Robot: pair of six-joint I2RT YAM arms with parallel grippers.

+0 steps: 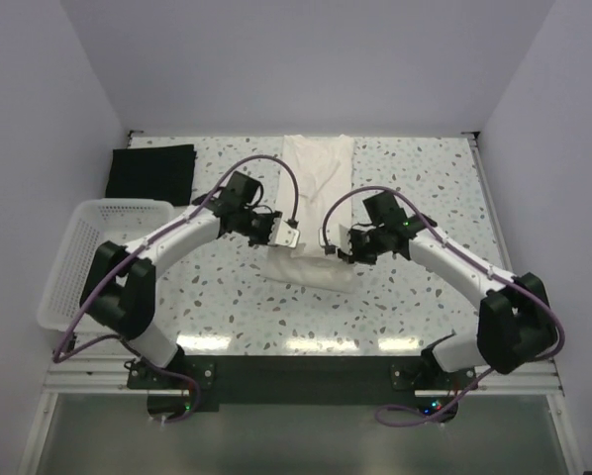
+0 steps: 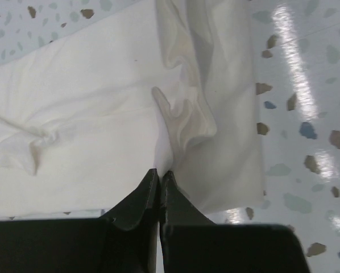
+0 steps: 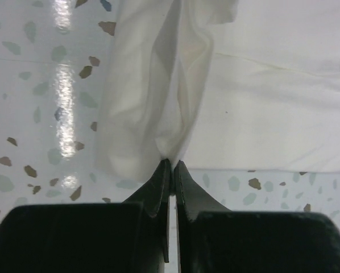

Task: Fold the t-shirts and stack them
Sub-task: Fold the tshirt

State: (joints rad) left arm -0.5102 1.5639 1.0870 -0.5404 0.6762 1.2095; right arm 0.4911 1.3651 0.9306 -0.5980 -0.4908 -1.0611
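At the middle of the speckled counter (image 1: 425,188), the cream t-shirt (image 1: 316,183) lies as a long strip running from the far edge toward the arms, its near end bunched and raised between the two wrists. On that end's left side the left jaws are pressed together on a rumpled fold, and the right jaws pinch a gathered fold on its right side. Folded flat, the black t-shirt (image 1: 150,170) sits at the far left corner, just beyond the white basket (image 1: 68,267) at the counter's left edge.
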